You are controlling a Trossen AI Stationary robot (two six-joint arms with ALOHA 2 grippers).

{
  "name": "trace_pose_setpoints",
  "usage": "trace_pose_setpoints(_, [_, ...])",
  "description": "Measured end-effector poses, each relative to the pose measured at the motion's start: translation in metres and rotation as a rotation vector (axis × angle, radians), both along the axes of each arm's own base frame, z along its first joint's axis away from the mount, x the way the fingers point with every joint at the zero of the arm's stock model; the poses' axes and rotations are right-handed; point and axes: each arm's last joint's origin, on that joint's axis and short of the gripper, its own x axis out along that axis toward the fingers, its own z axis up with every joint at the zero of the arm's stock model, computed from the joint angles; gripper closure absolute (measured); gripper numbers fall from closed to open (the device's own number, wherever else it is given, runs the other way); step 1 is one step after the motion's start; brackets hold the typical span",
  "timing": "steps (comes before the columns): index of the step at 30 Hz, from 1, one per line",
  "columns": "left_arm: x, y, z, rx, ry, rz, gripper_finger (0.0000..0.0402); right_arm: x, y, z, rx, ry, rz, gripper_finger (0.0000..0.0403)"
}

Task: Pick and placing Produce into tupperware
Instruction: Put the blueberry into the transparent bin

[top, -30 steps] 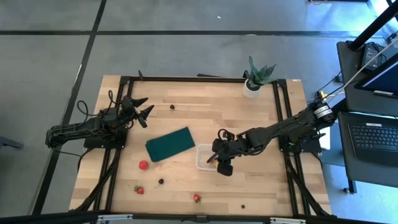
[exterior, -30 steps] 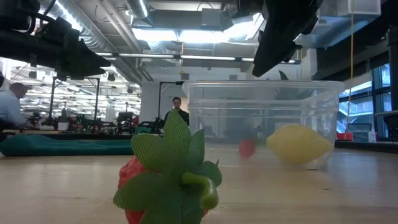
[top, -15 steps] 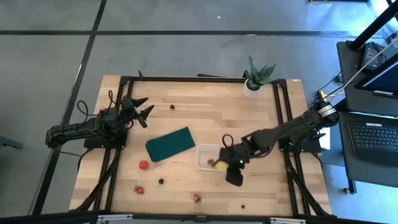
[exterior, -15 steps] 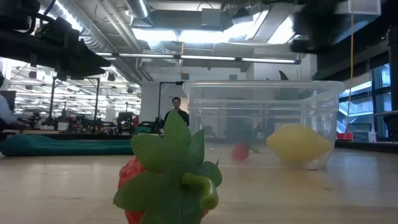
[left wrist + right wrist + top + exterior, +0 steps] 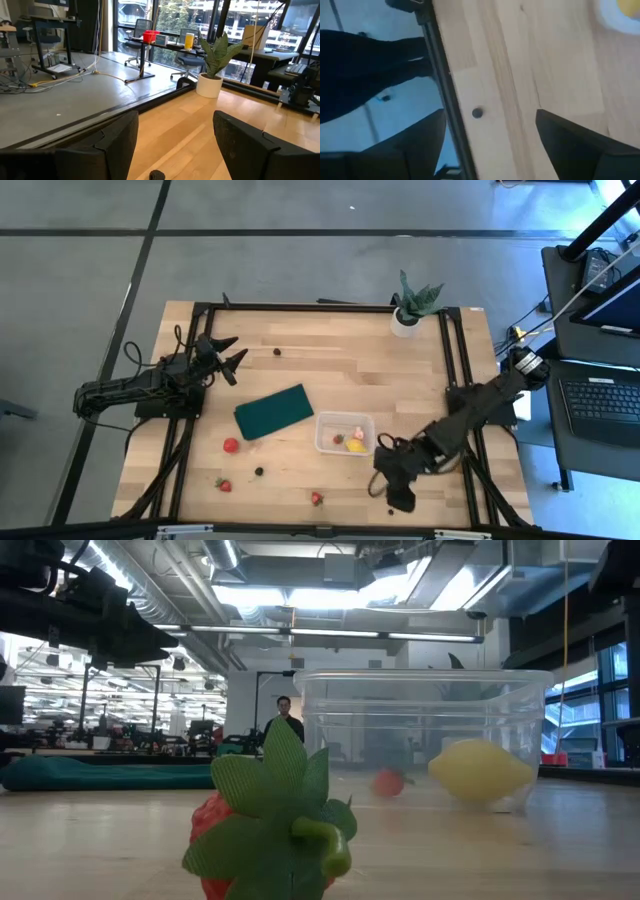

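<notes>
The clear tupperware stands right of the table's middle with a yellow lemon-like fruit and small red fruits inside; the low view shows the lemon through the tub's wall. My right gripper hangs open over the near right part of the table, with a small dark berry on the wood ahead of it. My left gripper waits open at the far left. A strawberry, another strawberry, a red round fruit and dark berries lie loose on the table.
A dark green flat pad lies left of the tub. A potted plant stands at the far right edge. Another dark berry lies near the left gripper. A leafy strawberry fills the foreground of the low view. Black frame rails run along the table's sides.
My right gripper has left its place over the tupperware and swung toward the table's near right corner, turning as it went. The small red fruit inside the tub has shifted a little and settled. My left arm has kept still.
</notes>
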Motion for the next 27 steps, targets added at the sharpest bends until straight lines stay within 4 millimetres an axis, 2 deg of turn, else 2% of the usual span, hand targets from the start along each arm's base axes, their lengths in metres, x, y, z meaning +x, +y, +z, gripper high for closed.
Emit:
trace_pose_setpoints(5, [0.000,0.000,0.000,0.000,0.000,0.000,0.0152,-0.019,0.024,-0.001,-0.064,-0.078,0.096,0.0091])
trace_pose_setpoints(9, [0.000,0.000,0.000,0.000,0.000,0.000,0.0152,-0.025,0.037,-0.011,-0.130,-0.102,0.110,0.0091])
trace_pose_setpoints(21, [0.000,0.000,0.000,-0.001,0.003,0.000,0.0152,-0.014,0.063,-0.073,-0.246,-0.045,0.217,0.0091])
trace_pose_setpoints(27, [0.000,0.000,0.000,-0.001,0.005,0.000,0.0152,-0.021,0.073,-0.089,-0.271,-0.015,0.254,0.0118])
